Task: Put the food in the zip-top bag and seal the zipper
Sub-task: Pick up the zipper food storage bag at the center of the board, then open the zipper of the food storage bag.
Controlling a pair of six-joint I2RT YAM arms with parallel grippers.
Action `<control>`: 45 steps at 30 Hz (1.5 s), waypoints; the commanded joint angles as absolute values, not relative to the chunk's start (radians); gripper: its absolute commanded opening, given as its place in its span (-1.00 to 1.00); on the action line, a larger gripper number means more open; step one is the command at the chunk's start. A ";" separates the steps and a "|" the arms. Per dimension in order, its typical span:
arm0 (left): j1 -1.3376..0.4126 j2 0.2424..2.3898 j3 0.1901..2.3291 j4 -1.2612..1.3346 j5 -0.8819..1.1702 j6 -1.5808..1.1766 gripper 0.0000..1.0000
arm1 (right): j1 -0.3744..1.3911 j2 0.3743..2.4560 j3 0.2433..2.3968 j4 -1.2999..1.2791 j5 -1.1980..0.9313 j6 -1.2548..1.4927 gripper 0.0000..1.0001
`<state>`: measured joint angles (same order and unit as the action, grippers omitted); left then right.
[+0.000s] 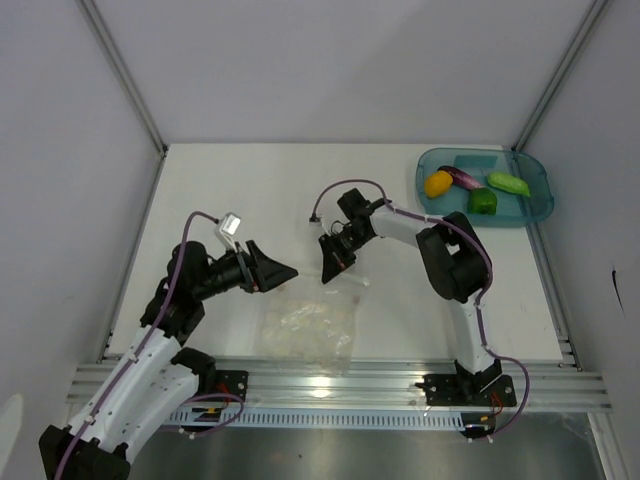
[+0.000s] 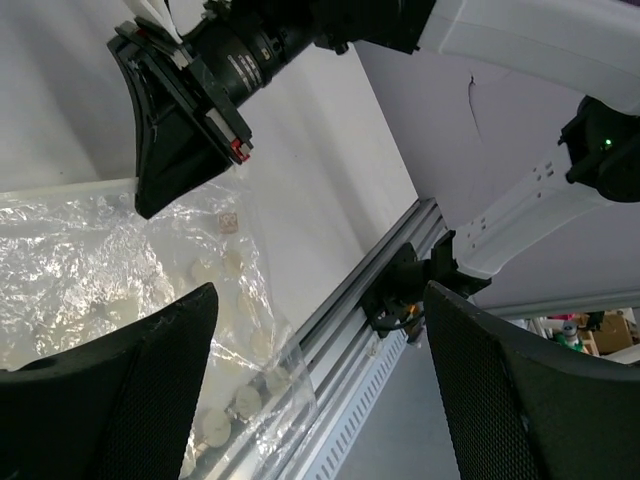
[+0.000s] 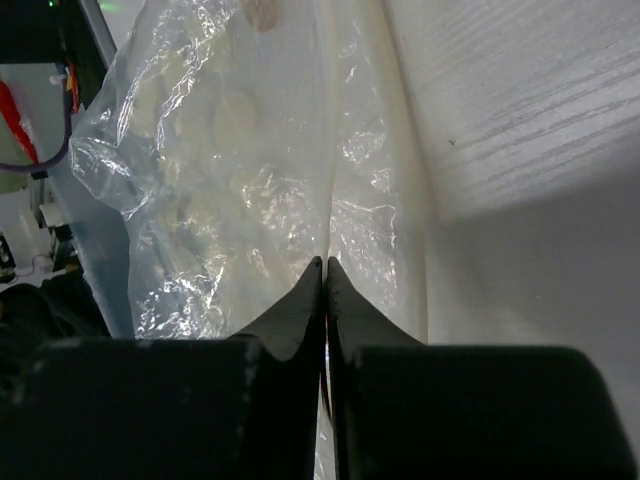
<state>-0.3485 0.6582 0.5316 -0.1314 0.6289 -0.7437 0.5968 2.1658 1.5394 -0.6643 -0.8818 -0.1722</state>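
The clear crinkly zip-top bag [image 1: 305, 325] lies near the table's front edge, between my arms. My right gripper [image 1: 333, 268] is shut on its far edge; in the right wrist view the jaws [image 3: 325, 264] pinch a thin strip of the bag [image 3: 230, 170], with a faint red line between them. My left gripper [image 1: 278, 270] is open and empty, high above the bag's left far corner; its fingers [image 2: 120, 390] stand wide apart over the bag [image 2: 90, 260]. The orange fruit [image 1: 437, 183], eggplant [image 1: 463, 178], light-green piece [image 1: 508, 184] and dark-green pepper [image 1: 482, 201] lie in the tray.
The teal tray [image 1: 535, 200] sits at the table's far right corner. An aluminium rail [image 1: 340, 385] runs along the front edge, just past the bag. White walls enclose the table on three sides.
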 commanded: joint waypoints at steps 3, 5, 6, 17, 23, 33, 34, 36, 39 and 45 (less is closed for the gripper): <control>-0.353 0.652 0.595 -0.204 0.549 -0.735 0.55 | 0.640 1.982 1.450 -0.508 -0.732 -0.046 -1.00; -0.353 0.673 0.612 -0.222 0.525 -0.756 0.31 | 0.652 1.925 1.417 -0.463 -0.586 0.001 -1.00; -0.353 0.708 0.620 -0.230 0.523 -0.764 0.26 | 0.661 1.864 1.407 -0.453 -0.527 0.026 -1.00; -0.376 0.763 0.727 -0.140 0.563 -0.727 0.99 | 0.814 1.568 1.347 -0.457 0.000 -0.031 -1.00; -0.374 0.588 0.609 -0.006 0.422 -0.847 0.99 | 0.874 1.529 1.335 -0.488 0.133 -0.041 -1.00; -0.376 0.699 0.715 -0.207 0.411 -0.816 0.62 | 1.069 1.546 1.336 -0.474 0.452 0.029 -1.00; -0.376 0.715 0.741 -0.306 0.384 -0.825 0.64 | 1.097 1.542 1.335 -0.468 0.513 0.034 -1.00; -0.377 0.761 0.819 -0.394 0.331 -0.837 0.72 | 1.117 1.529 1.333 -0.456 0.555 0.041 -1.00; -0.377 0.871 0.929 -0.567 0.305 -0.890 0.69 | 1.134 1.494 1.333 -0.420 0.532 0.023 -1.00; -0.396 0.960 0.999 -0.655 0.281 -0.926 0.71 | 1.160 1.509 1.381 -0.445 0.503 0.005 -1.00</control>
